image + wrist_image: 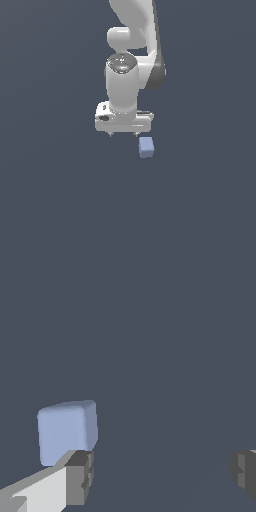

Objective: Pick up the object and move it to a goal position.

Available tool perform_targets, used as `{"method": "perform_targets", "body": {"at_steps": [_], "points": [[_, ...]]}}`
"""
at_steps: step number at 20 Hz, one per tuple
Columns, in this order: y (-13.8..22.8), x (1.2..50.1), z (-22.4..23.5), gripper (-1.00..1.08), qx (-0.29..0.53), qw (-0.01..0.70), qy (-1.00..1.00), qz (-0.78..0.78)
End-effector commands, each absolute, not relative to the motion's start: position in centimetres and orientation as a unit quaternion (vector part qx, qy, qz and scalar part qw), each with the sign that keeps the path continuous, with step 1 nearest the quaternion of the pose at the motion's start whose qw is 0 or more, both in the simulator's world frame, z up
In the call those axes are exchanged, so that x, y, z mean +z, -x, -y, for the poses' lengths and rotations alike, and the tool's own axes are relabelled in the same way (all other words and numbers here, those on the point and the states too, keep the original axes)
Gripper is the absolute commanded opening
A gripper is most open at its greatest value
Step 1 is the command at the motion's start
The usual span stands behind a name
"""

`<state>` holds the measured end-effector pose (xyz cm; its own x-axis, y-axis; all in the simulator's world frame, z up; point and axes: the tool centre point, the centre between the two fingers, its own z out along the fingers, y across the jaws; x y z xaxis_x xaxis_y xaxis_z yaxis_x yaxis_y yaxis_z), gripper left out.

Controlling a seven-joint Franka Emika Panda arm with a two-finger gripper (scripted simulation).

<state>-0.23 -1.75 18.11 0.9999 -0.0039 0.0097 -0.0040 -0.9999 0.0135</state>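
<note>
Spread wide, the hand (123, 134) of the white Panda arm (131, 45) hangs with its two fingers pointing down, and nothing is between them. In the wrist view one grey finger pad (80, 477) shows at one edge and the other pad (244, 471) at the opposite edge, with only the plain dark grey table (165, 356) in the gap. The light-blue cube (146, 147) lies on the table just beside the hand, toward the exterior view's right and a little lower in that picture than the fingertips. In the wrist view the cube (67, 431) sits outside the gap, close behind one finger pad, and this pad covers its near corner. I cannot tell if the pad touches the cube. The cube looks plain, without marks, and it is narrower than the white body of the hand.
</note>
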Motion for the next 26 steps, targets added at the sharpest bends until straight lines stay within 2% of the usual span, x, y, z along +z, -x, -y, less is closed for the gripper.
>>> {"method": "perform_targets", "body": {"at_steps": [1,16,21,26], "points": [[0.2,18.1,1.7,1.00,0.005,0.007,-1.000,0.002],[0.9,17.1,2.4,1.00,-0.010,-0.007,-1.000,0.024],[1.0,15.5,-0.1,1.00,-0.008,-0.004,-1.000,0.011],[1.5,13.0,-4.6,1.00,-0.004,-0.001,-1.000,-0.013]]}}
